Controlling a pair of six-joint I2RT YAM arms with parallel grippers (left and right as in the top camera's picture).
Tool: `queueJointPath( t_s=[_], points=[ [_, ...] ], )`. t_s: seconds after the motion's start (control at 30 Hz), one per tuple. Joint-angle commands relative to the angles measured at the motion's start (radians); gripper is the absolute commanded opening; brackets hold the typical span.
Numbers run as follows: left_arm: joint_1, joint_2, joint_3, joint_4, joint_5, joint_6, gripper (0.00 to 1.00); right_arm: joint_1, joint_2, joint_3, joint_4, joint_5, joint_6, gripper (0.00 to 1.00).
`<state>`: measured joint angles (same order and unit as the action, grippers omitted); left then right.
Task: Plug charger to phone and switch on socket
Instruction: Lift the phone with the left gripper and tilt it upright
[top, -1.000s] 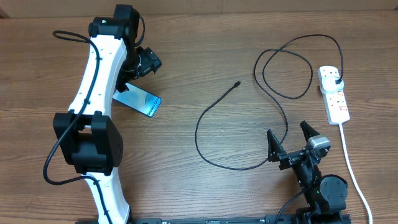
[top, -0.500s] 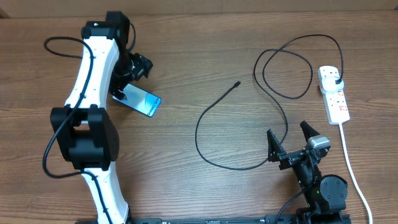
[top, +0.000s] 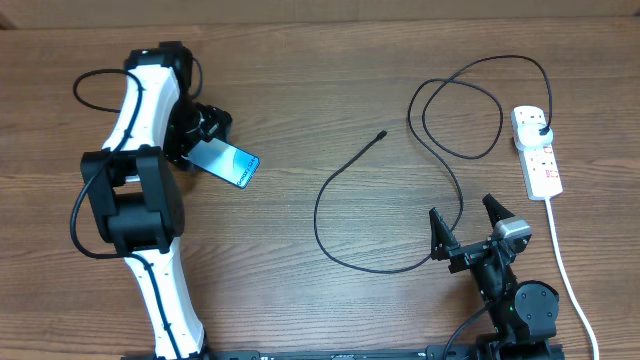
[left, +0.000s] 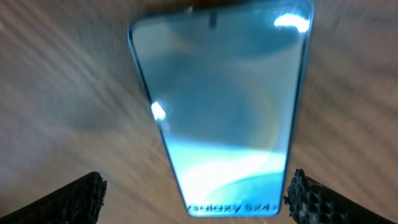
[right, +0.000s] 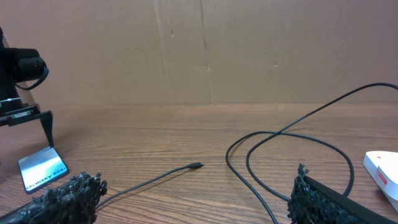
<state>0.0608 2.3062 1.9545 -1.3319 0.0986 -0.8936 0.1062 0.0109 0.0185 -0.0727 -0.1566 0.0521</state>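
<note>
The phone (top: 228, 163) lies on the table at the left, its blue-cyan screen up. My left gripper (top: 200, 140) is open just above its far-left end. In the left wrist view the phone (left: 224, 106) lies between the spread fingers (left: 199, 199), and they do not touch it. The black charger cable (top: 330, 235) loops across the middle, with its connector tip (top: 383, 134) free on the wood and its plug (top: 541, 128) in the white socket strip (top: 538, 160). My right gripper (top: 468, 236) is open and empty at the front right, with the cable (right: 261, 186) running on the table between its fingers (right: 196, 199).
The strip's thick white cord (top: 565, 270) runs down the right edge to the front. A cardboard wall (right: 205, 50) stands behind the table. The right wrist view also shows the phone (right: 42, 169), the connector tip (right: 196, 166) and an end of the strip (right: 382, 168).
My left arm has swung left and its gripper has drawn back towards the phone's far-left end. The phone, the cable and the right arm have not moved.
</note>
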Motion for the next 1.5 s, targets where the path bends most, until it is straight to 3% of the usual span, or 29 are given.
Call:
queueJointPath(
  t_s=[0.0, 0.53, 1.2, 1.33, 1.47],
  points=[
    [-0.002, 0.015, -0.003, 0.045, 0.034, 0.013, 0.97, 0.006, -0.008, -0.011, 0.003, 0.007, 0.003, 1.0],
    [-0.026, 0.029, -0.005, 0.101, 0.048, -0.084, 0.96, 0.006, -0.008, -0.011, 0.003, 0.007, 0.003, 1.0],
    [-0.037, 0.029, -0.14, 0.113, -0.003, -0.079, 0.96, 0.006, -0.008, -0.011, 0.003, 0.007, 0.003, 1.0],
    [-0.056, 0.029, -0.148, 0.132, -0.047, -0.077, 0.9, 0.006, -0.008, -0.011, 0.003, 0.007, 0.003, 1.0],
    [-0.082, 0.029, -0.148, 0.183, -0.043, -0.006, 0.77, 0.006, -0.008, -0.011, 0.003, 0.007, 0.003, 1.0]
  ],
)
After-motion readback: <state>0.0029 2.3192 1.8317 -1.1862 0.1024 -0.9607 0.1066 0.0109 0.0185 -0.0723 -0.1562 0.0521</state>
